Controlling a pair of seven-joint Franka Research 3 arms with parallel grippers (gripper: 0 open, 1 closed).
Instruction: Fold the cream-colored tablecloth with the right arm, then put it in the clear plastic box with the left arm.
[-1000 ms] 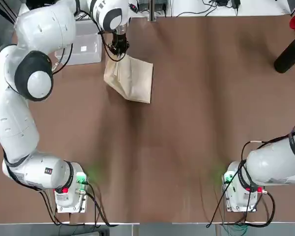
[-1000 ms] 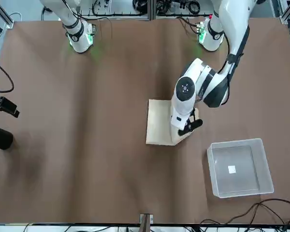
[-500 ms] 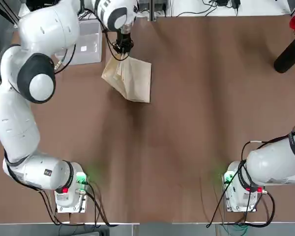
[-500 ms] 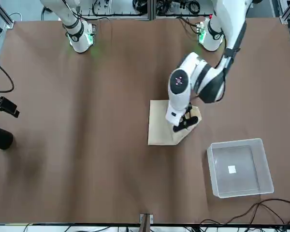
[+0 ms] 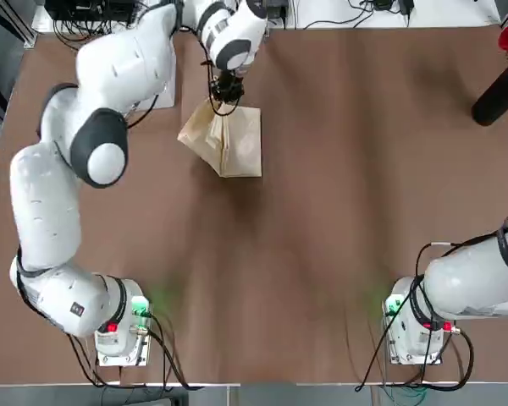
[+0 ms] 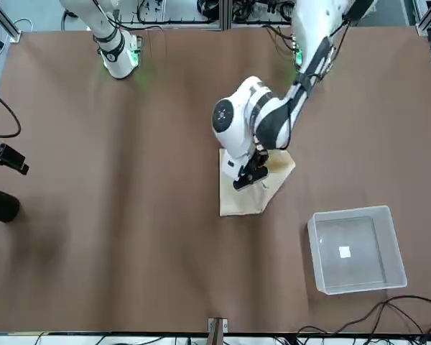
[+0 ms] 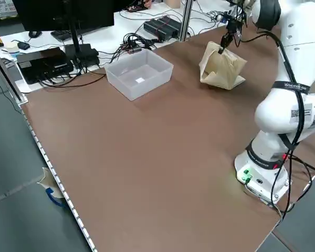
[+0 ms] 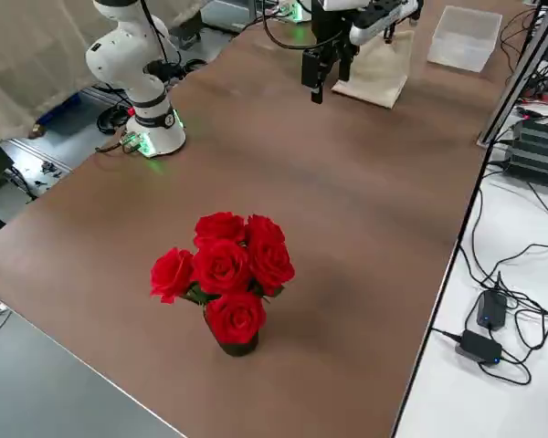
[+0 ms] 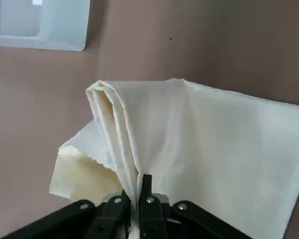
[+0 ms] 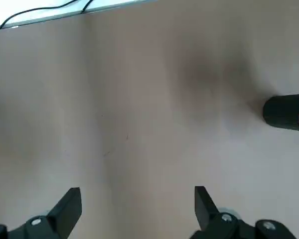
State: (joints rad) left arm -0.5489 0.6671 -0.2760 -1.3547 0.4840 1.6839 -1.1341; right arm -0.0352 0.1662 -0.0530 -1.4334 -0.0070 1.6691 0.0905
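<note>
The cream-colored tablecloth (image 5: 233,144) lies folded near the middle of the table, one edge pulled up into a peak. My left gripper (image 5: 226,91) is shut on that raised edge, seen close in the left wrist view as a bunched fold of tablecloth (image 9: 189,129) between the left gripper (image 9: 134,191) fingers. The clear plastic box (image 6: 355,248) stands empty to the robot's left of the cloth, also seen as the box (image 7: 139,73) from the side. The right arm (image 5: 466,288) is parked at the near right, and its right gripper (image 10: 137,196) hangs open over bare table.
A black vase of red roses (image 8: 224,274) stands at the far right of the table, seen from above as the vase (image 5: 499,93). Cables and black electronics (image 7: 42,60) lie on the white bench beyond the table's far edge.
The left gripper has moved toward the robot's right, away from the box, dragging the pinched cloth edge with it. The cloth's left part has shifted to the right. The right arm stayed still.
</note>
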